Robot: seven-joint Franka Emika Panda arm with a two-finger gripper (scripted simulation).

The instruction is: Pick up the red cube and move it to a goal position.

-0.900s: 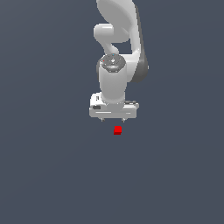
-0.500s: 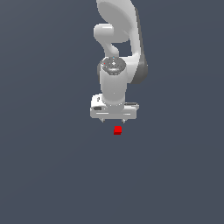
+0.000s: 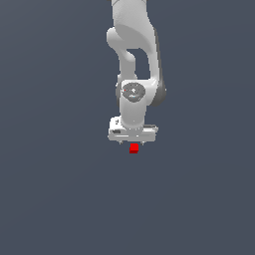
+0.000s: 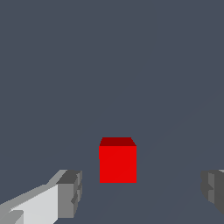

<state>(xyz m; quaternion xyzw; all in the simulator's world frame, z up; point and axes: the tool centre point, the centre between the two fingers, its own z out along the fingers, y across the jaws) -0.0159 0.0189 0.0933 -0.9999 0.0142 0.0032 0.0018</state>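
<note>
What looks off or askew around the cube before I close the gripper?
Nothing stands out. The red cube sits flat and square on the plain grey floor, below the open gripper fingers, touching neither.

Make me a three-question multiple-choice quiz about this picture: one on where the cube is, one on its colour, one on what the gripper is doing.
1. Where is the cube relative to the gripper?
A. Below the two fingers, touching neither
B. Far off to one side of the fingers
C. On top of the arm

2. What colour is the cube?
A. Blue
B. Red
C. Green

3. What state is the gripper in?
A. Shut on the cube
B. Open
C. Out of view

Answers: 1 A, the wrist view shows the cube below the grey fingertips, touching neither. 2 B, it is bright red in both views. 3 B, the fingers stand wide apart with the cube free below them.
</note>
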